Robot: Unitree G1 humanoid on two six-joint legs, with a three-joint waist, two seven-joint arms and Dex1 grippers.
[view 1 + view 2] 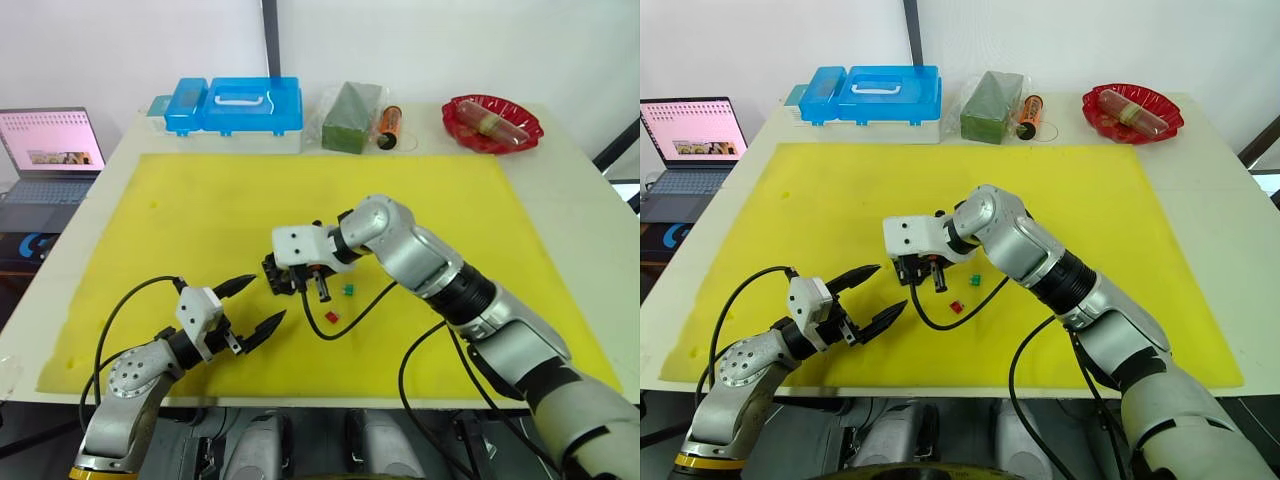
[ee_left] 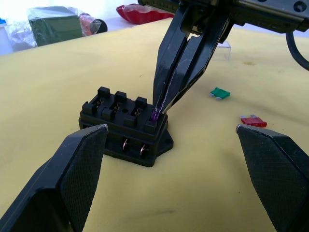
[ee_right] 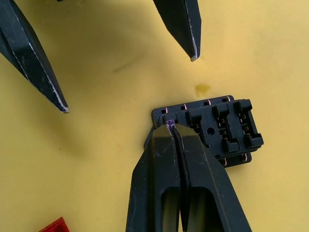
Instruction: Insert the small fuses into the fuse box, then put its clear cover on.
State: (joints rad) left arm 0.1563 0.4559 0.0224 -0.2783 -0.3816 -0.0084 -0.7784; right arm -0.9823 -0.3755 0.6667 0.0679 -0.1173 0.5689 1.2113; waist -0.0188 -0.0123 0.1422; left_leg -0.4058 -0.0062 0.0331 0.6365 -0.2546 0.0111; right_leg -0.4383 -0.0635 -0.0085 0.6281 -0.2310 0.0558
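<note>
Pinching a purple fuse (image 2: pixel 155 115) between closed fingertips, our right gripper (image 3: pixel 170 126) holds it at the end slot of the fuse box (image 2: pixel 124 126), which sits near the middle of the yellow mat (image 1: pixel 200 200). Our left gripper (image 1: pixel 249 304) waits just beside the box with its fingers spread wide, touching nothing. A green fuse (image 2: pixel 219 93) and a red fuse (image 2: pixel 253 121) lie loose on the mat close by.

We judge the risk plain: the box is unbraced, so a push that is off the slot's line could slide or tip it, or bend the fuse's blades. A fuse set crooked could also jam, or spring free when the fingers part.

We cannot tell whether the fuse is already seated or only resting at the slot's mouth; the fingertips cover most of it. A small transparent piece (image 2: pixel 223 47) behind the right gripper may be the clear cover, though we cannot make it out for certain.
</note>
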